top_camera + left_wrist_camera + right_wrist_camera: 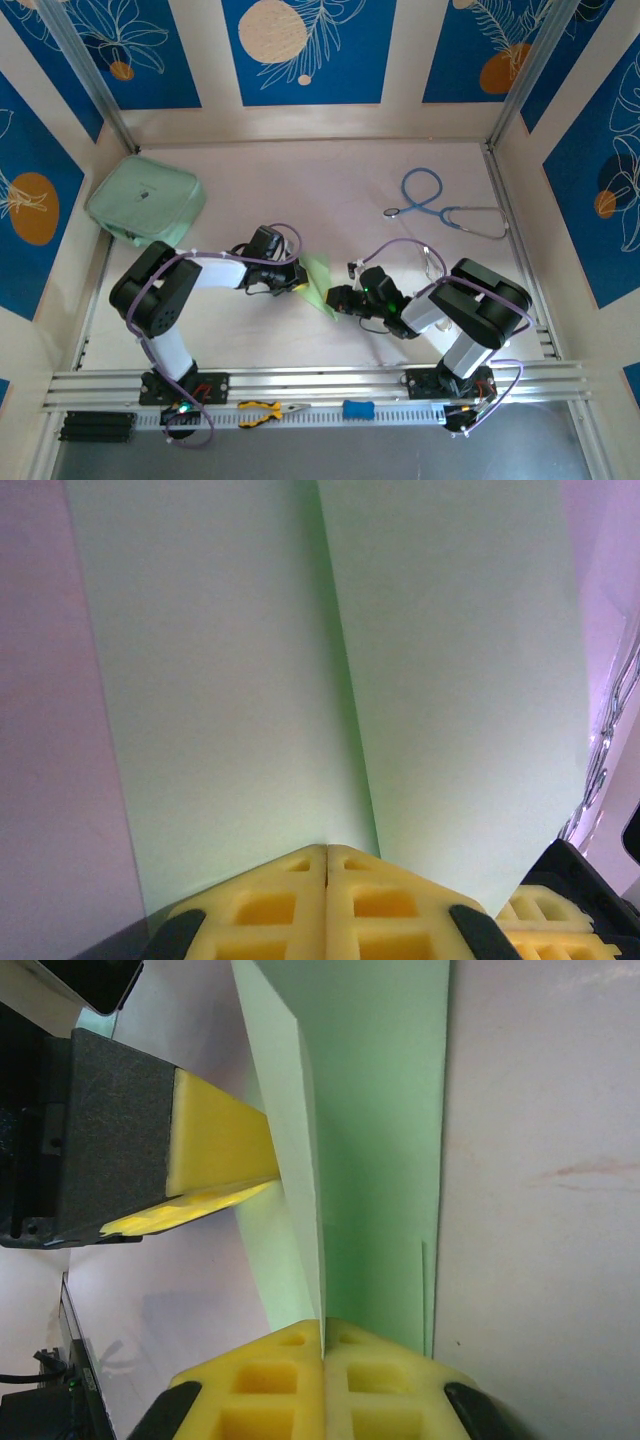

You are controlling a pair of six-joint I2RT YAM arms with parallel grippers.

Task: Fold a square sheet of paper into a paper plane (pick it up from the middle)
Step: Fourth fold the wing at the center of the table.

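Looking down from above: square sheet of paper [320, 283] at table centre between left gripper [303, 281] and right gripper [335, 300], mint-green pouch [145, 200] and stethoscope [440, 208] well apart toward the far side. Looking from the wrists: a crease running up the sheet, each pincer clamped fully closed on a paper edge, pads meeting with the sheet nipped between. From the right wrist, left gripper's yellow pad [215, 1150] touching the upright flap.
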